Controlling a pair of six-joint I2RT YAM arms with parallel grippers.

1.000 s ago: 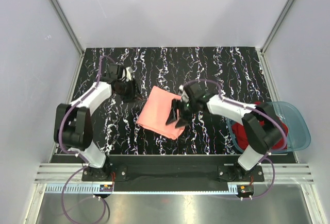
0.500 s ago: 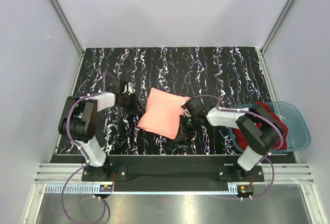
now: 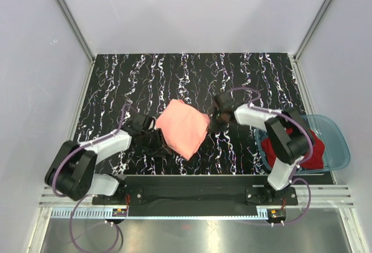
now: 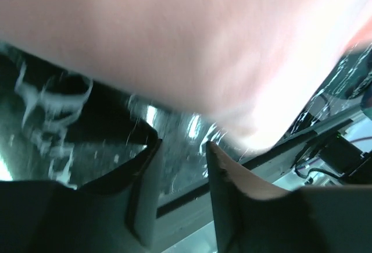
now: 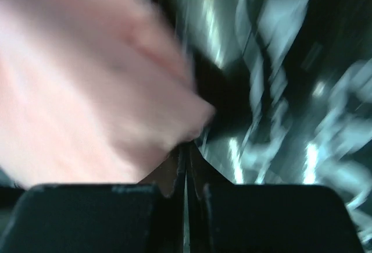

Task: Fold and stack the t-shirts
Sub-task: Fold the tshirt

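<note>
The folded salmon-pink t-shirt (image 3: 181,126) lies as a diamond in the middle of the black marbled table (image 3: 250,78). My right gripper (image 3: 215,120) is at its right corner. In the right wrist view the jaws (image 5: 187,145) are pressed together, and the blurred pink cloth (image 5: 75,90) runs down into their tips. My left gripper (image 3: 161,143) sits at the shirt's lower left edge. Its fingers (image 4: 181,143) stand apart with nothing between them, just under the pink cloth (image 4: 174,32). The dark red t-shirt (image 3: 305,151) lies bunched in the basin.
A translucent blue plastic basin (image 3: 337,142) stands at the table's right edge, partly over it. Grey walls and metal frame rails close in the table on three sides. The arms' bases and a black rail run along the near edge.
The right gripper shut at the shirt's lower right corner, then swung up to its right corner. The left gripper came down from the back left to the lower left edge. The shirt turned into a diamond.
</note>
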